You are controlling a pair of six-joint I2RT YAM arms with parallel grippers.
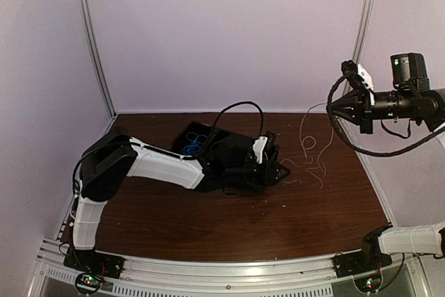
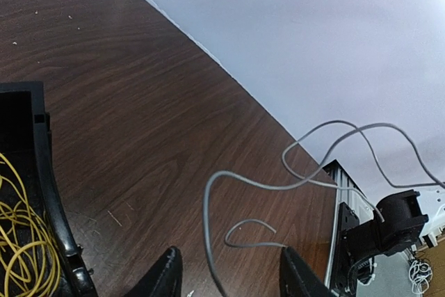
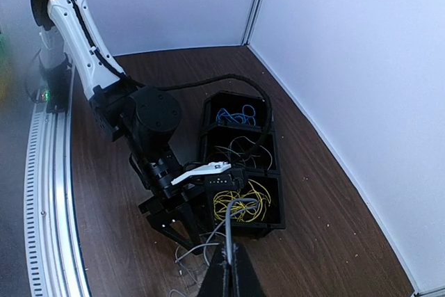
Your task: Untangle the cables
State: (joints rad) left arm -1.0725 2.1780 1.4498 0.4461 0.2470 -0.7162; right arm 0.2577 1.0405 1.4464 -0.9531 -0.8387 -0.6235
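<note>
While my right gripper [image 3: 227, 274] is hanging high off the table [image 1: 208, 227], its fingers are pressing fully together on a grey cable [image 3: 230, 224], so I am calling that a firm pinch. From those fingertips the cable is trailing away and down, towards my other arm.

My left gripper [image 2: 229, 279] is sitting low over the wood with its jaws standing well apart. On its wrist view the grey cable is looping through the air ahead of the fingers [image 2: 165, 276] and running down between them. I am not seeing either finger pressing on it, so nothing is in that tool's grasp.

Just beside the left gripper, on the side its camera is showing as left, a black tray [image 3: 264, 229] is resting on the table. Yellow cables [image 3: 259, 198] are filling the compartment nearest that gripper. A grey bundle [image 3: 233, 152] is lying in the next one and blue cables [image 3: 235, 115] in the one farthest from it. Loose grey loops [image 3: 184, 255] are lying on the wood under the left fingertips, and I cannot tell whether they are touching them.
</note>
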